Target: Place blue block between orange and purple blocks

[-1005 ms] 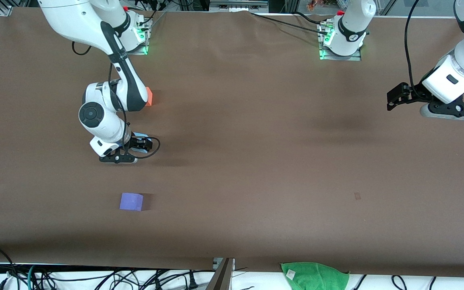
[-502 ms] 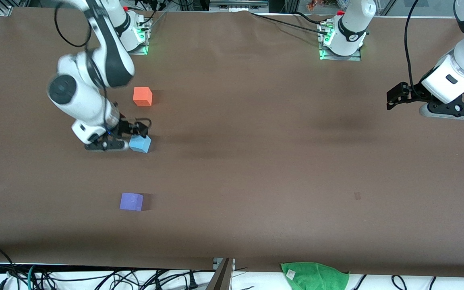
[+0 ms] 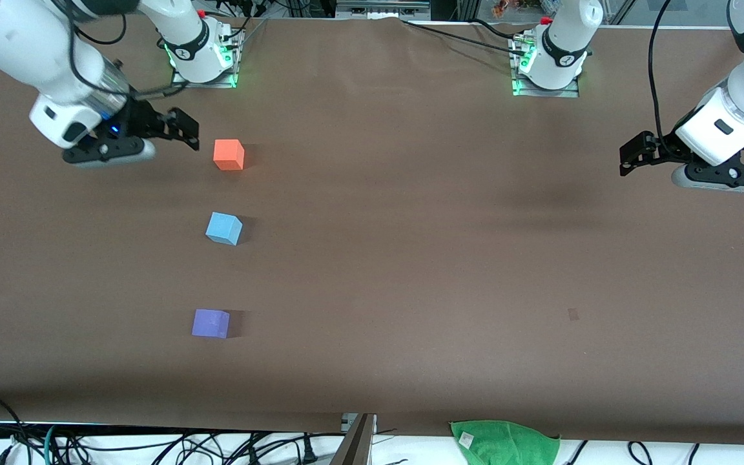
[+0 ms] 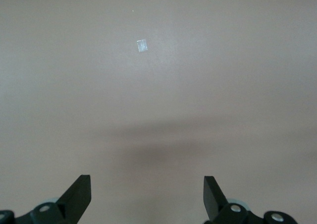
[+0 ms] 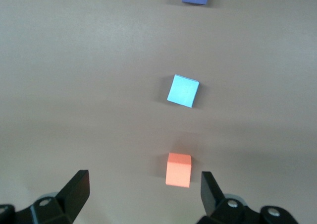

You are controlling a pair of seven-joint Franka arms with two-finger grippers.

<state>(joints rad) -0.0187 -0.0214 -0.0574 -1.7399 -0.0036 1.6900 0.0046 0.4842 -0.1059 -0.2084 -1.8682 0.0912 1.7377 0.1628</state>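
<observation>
Right gripper [image 3: 181, 132]: held in the air with jaws spread apart and nothing between them, over the counter [image 3: 411, 258] beside the orange block [image 3: 228, 155].
Left gripper [image 3: 633, 158]: seen waiting at the left arm's end, jaws wide apart and empty.
Blue block [image 3: 223, 228]: set down on the counter, slightly turned, between the orange block and the purple block [image 3: 210, 323], touching neither.
Row of blocks: orange lies farthest from the front camera, purple nearest.
Green cloth [image 3: 504, 442]: seen at the counter's near edge.
</observation>
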